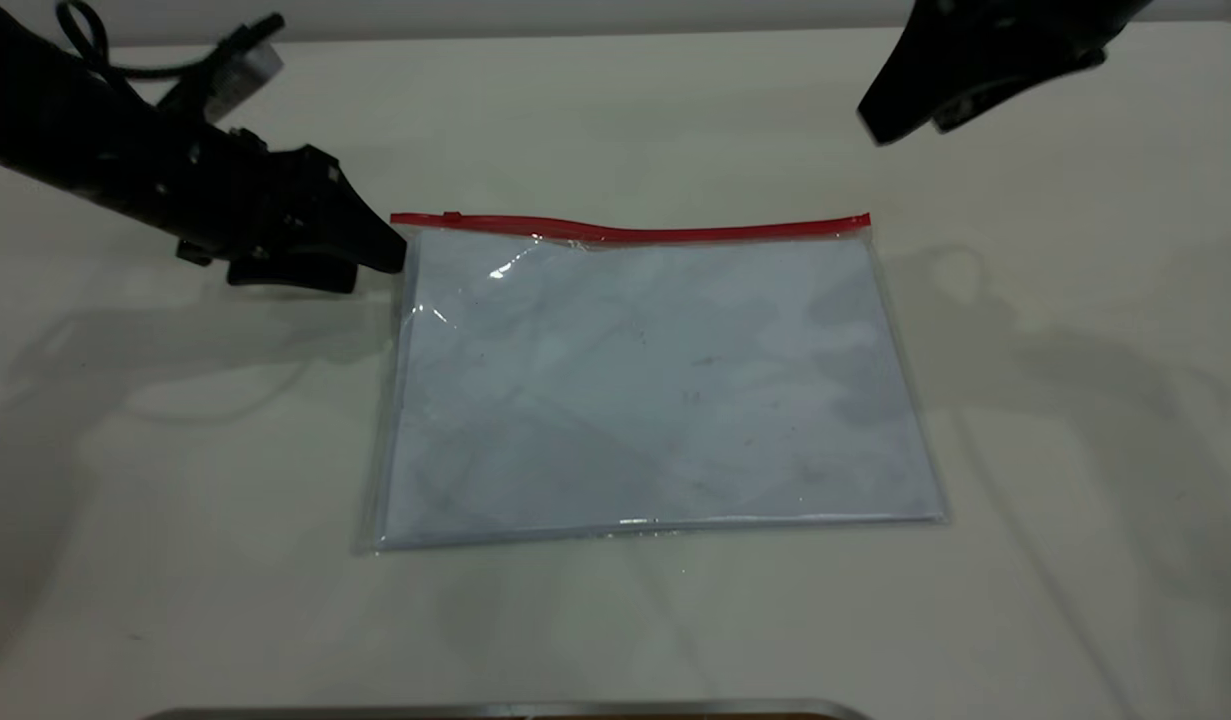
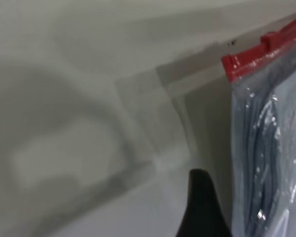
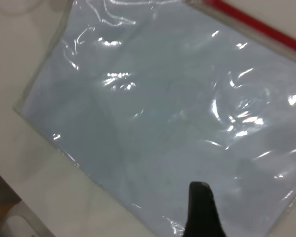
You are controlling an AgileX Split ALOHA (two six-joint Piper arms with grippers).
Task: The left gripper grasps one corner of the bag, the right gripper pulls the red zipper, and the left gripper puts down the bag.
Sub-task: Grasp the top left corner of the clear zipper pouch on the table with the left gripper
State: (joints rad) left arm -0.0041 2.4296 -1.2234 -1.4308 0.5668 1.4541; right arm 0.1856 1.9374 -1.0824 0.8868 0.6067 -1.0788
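- Your bag (image 1: 655, 390), a flat rectangular clear plastic pouch with a pale blue-white sheet inside, lies flat on the off-white table (image 1: 175, 600), roughly at its middle in the exterior view.
- You see the red zipper (image 1: 635, 230), a thin red plastic strip, running along the bag's far long edge; it lies on the table with a slight ripple near its middle.
- A tiny red slider (image 1: 451, 216) sits on that strip near the corner nearest your left arm.
- Your left gripper (image 1: 390, 255), a black tapered arm end with a silver-grey plug and a thin black cable behind it, sits low at the table, its tip at the bag's short edge just below the red corner.
- From the left wrist view you see one black fingertip (image 2: 202, 202) just beside the bag's clear edge, with the red corner farther off; you cannot tell whether the tip touches the plastic, but the jaws are parted.
- Nothing shows the bag lifted or pinched at that corner.
- Your right gripper (image 1: 890, 125), a black tapered arm end, hangs in the air above the table, well apart from the bag and beyond its far right corner.
- Its wrist camera looks down across the bag's glossy face, with one black fingertip (image 3: 202, 210) in front; its jaws are parted too.
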